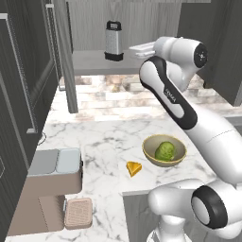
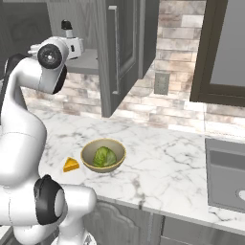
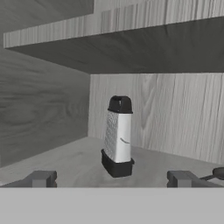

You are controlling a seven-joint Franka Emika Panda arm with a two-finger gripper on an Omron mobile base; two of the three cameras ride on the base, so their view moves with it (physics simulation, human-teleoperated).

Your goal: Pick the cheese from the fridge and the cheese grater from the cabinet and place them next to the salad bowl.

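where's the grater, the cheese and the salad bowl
cheese grater (image 3: pixel 117 138), hand view, on its silver face
cheese (image 1: pixel 134 168), left base view, on the middle of the wedge
salad bowl (image 2: pixel 87 152), right base view, on its left rim

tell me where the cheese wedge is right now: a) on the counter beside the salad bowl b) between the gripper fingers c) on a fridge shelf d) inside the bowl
a: the cheese lies on the marble counter just beside the salad bowl, apart from it.

Even, diffuse rendered light; soft faint shadows; sharp, no glare.
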